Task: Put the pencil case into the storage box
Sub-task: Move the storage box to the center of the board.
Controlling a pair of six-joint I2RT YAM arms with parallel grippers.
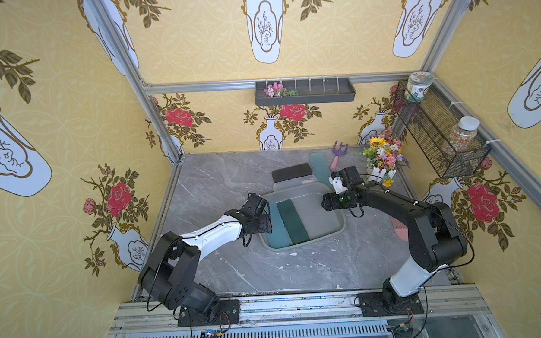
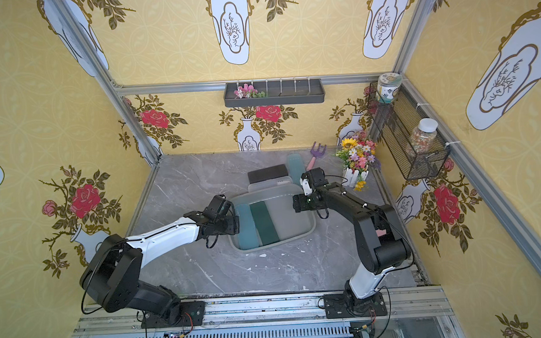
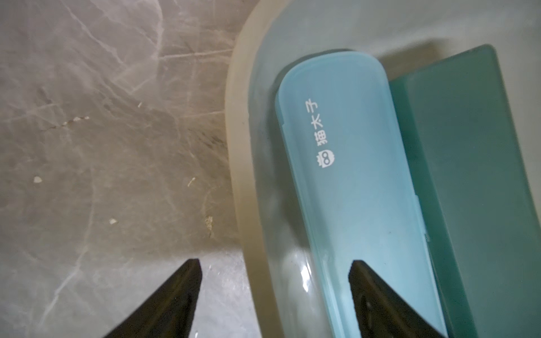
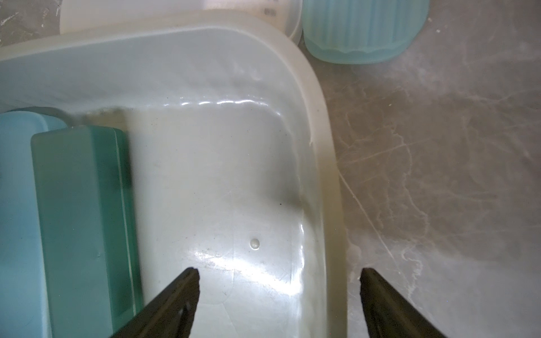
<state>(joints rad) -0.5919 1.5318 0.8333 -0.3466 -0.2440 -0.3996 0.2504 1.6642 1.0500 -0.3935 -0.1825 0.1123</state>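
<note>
Light-blue pencil case (image 3: 351, 175) lies flat inside the storage box (image 4: 322, 164), right against a dark-green case (image 3: 468, 175): two home! A black case (image 1: 291, 172) and a ribbed blue case (image 1: 320, 167) wait on the surface behind. Both arms reach in, wrists tipped down. Left fingers (image 3: 172, 307) and right fingers (image 4: 175, 310) are spread, empty, each pair straddling a rim.

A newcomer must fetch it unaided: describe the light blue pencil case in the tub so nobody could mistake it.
Find the shallow grey-green plastic tub in the middle of the grey marble tabletop. Two long cases lie side by side inside. Take the pale blue translucent plastic case with rounded ends and white printed characters, not its darker green, square-cornered neighbour.
</note>
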